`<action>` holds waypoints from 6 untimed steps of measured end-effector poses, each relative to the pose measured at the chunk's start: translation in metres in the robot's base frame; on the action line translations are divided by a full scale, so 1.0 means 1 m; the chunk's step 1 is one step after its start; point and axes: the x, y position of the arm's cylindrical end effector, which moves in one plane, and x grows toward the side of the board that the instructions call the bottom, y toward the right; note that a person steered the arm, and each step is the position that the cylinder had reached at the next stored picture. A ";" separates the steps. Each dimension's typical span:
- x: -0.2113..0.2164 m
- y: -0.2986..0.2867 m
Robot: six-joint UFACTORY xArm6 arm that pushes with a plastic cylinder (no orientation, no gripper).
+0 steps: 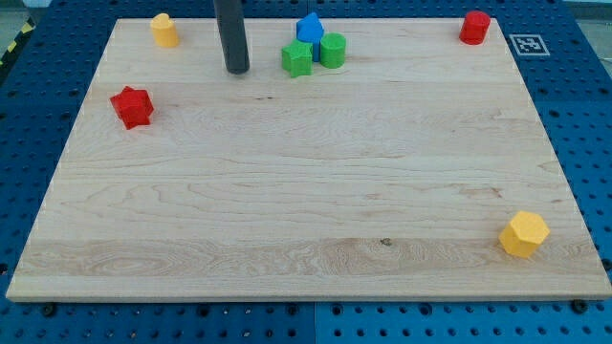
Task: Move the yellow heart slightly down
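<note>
Rod tip parked near the top edge, yellow heart waiting in the top-left corner.

The wooden board (306, 191) fills the view. The arm has no jaws at all: it ends in a plain dark rod, and the tip (237, 71) rests on the board to the right of the yellow heart (164, 30), apart from it, with the green star (297, 58), green cylinder (333, 50) and blue block (310, 29) clustered on its other side. A yellow hexagon (524, 234) sits at the bottom right, a red star (132, 106) at the left and a red block (474, 27) at the top right. The heart looks light, rigid and likely to slide easily on smooth wood, so a gentle push on its upper face, centred, should move it down without spinning it. It is too small to tell which way its point faces or where its long axis lies.
</note>
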 end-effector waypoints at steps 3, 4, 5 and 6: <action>-0.091 -0.058; -0.092 -0.062; -0.092 -0.076; -0.092 -0.108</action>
